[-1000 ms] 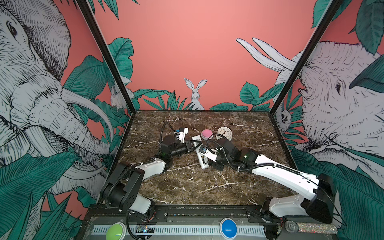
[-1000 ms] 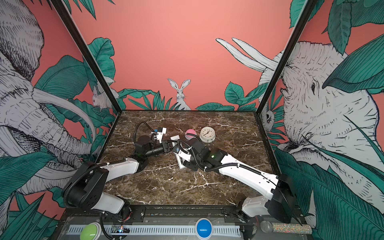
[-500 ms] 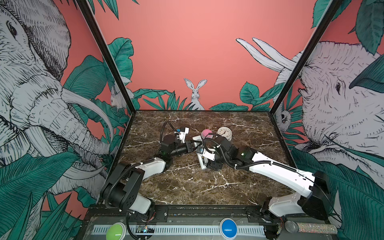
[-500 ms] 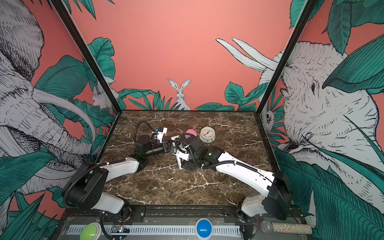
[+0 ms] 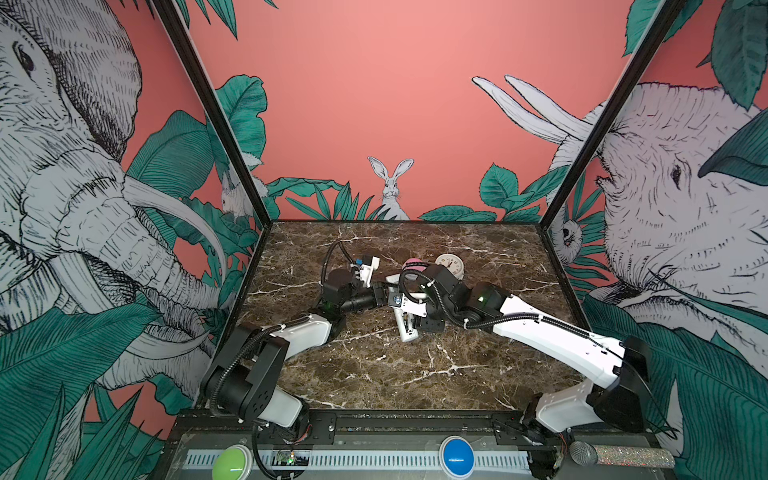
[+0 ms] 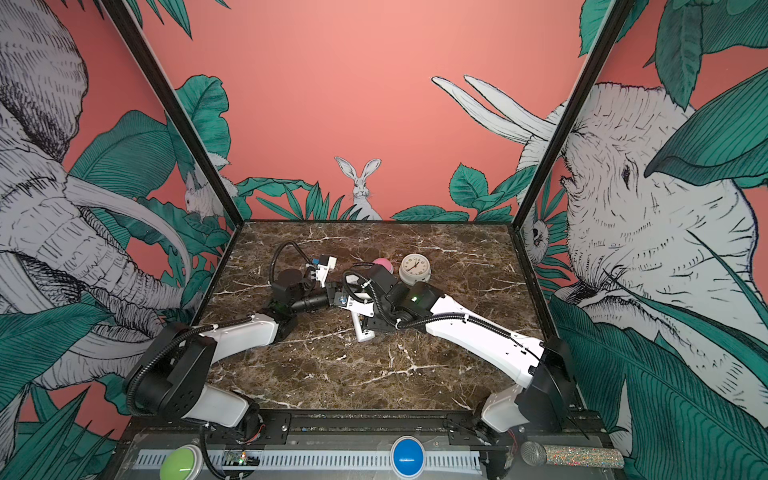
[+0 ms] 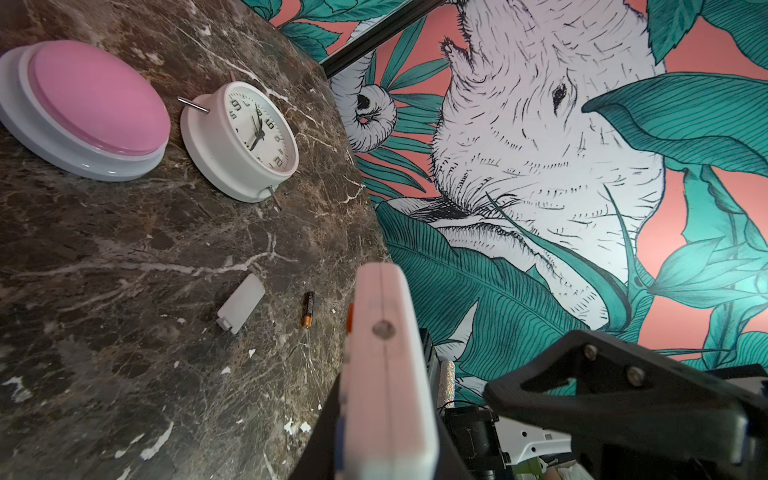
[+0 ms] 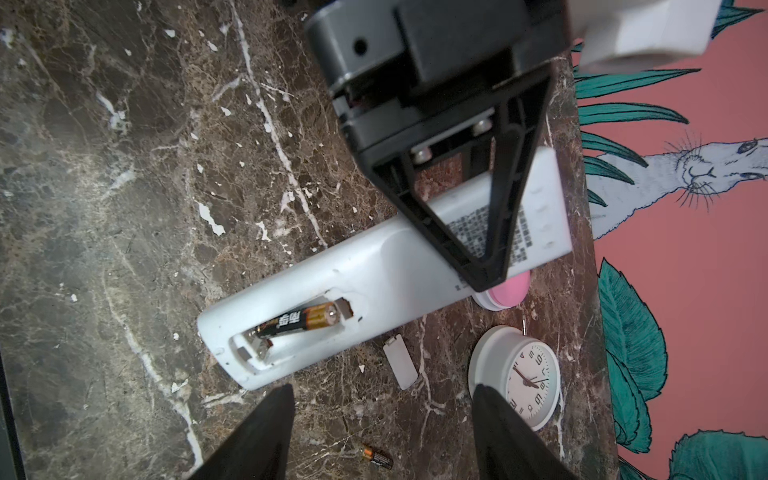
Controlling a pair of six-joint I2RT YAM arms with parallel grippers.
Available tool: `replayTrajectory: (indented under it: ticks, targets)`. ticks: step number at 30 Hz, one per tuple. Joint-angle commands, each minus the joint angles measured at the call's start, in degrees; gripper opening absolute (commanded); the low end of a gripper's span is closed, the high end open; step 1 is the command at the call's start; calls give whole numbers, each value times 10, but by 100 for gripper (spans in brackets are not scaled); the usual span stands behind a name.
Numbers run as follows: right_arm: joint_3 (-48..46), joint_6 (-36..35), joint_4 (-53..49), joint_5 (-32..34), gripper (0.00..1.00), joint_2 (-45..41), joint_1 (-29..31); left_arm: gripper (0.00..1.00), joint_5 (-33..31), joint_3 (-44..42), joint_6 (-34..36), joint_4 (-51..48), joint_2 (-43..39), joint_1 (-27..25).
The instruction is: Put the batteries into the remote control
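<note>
White remote control [image 8: 386, 266] back-up, recess open, black-gold battery [image 8: 303, 322] tilted inside.

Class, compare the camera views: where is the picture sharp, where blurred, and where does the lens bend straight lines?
Left wrist view: the remote control right at the lens is soft, the clock crisp, the table edge bows. Right wrist view: the battery in the recess is sharp, the white arm housing blurred. Both top views: corner posts splay outward.

We classify this as a robotics test cell: jungle-mural panels [image 5: 395, 83] on black frame posts [image 5: 218, 118] enclose a marble-pattern counter [image 5: 374, 374], and two robot arms [image 5: 552, 338] mount on a front rail [image 5: 415, 422] with push buttons [image 5: 457, 455].
</note>
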Motion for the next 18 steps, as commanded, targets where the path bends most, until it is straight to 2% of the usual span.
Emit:
replayTrajectory:
  ticks: [1,10,18]
  targets:
    - [27,-24,-24,2,64,12,12,0,14,19,1,8,-20,-1]
    - [42,-39,-36,-12,60,33,28,0,13,19,-2,11,-24,-1]
    - [43,-42,-39,-21,48,45,34,0,13,19,-6,19,-22,-1]
